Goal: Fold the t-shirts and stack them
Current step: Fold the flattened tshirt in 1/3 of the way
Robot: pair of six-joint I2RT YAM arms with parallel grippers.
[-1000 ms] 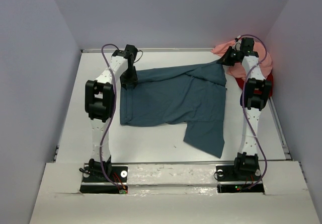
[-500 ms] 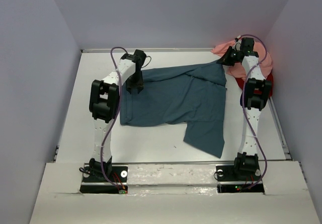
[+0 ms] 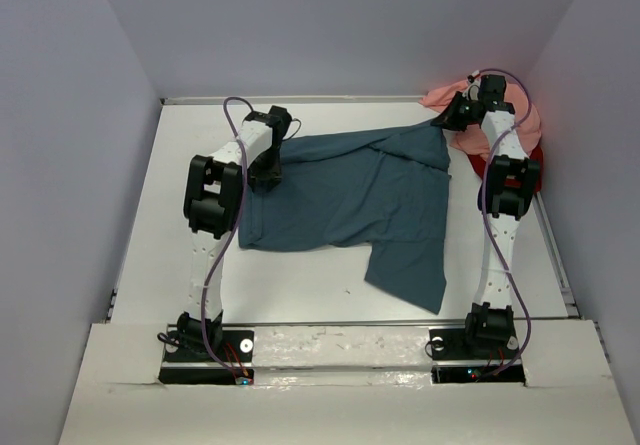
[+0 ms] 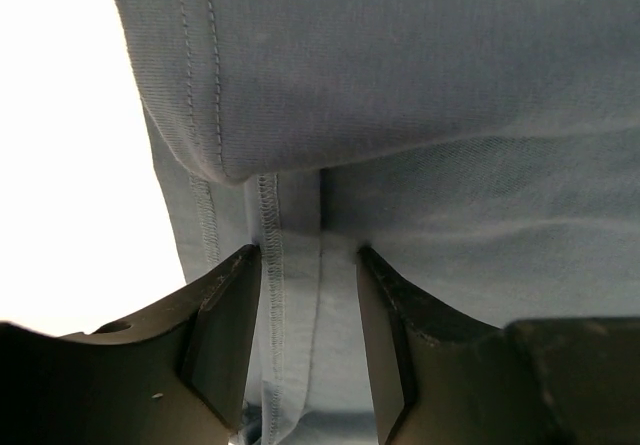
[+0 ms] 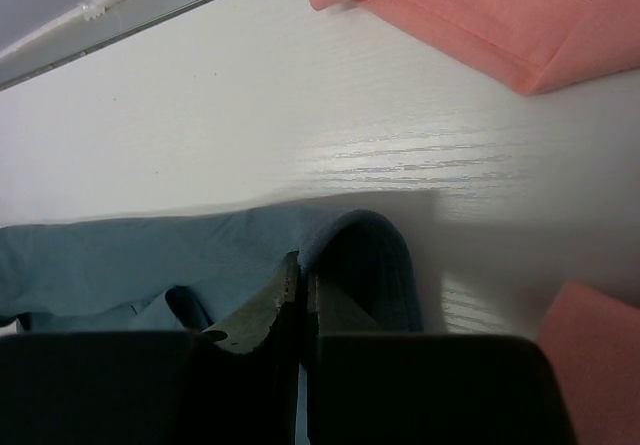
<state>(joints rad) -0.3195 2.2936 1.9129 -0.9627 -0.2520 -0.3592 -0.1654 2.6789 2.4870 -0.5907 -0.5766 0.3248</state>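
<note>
1. The top external view sits high above and behind the arm bases. It looks down and forward over the whole table (image 3: 300, 285), with the near edge at the bottom of the frame and the enclosure walls around it.
2. The left wrist view looks past the left gripper (image 4: 308, 257), whose fingers fill the bottom. It is very near the teal-blue t-shirt (image 4: 450, 85), showing only a stitched hem and a strip of bare table.
3. The right wrist view sits low by the table's far right corner. It looks past the right gripper (image 5: 303, 280) toward the far edge and the salmon pink t-shirt (image 5: 470, 15).
4. All three views share the teal-blue t-shirt. The overhead and right wrist views share the salmon pink t-shirt.
</note>
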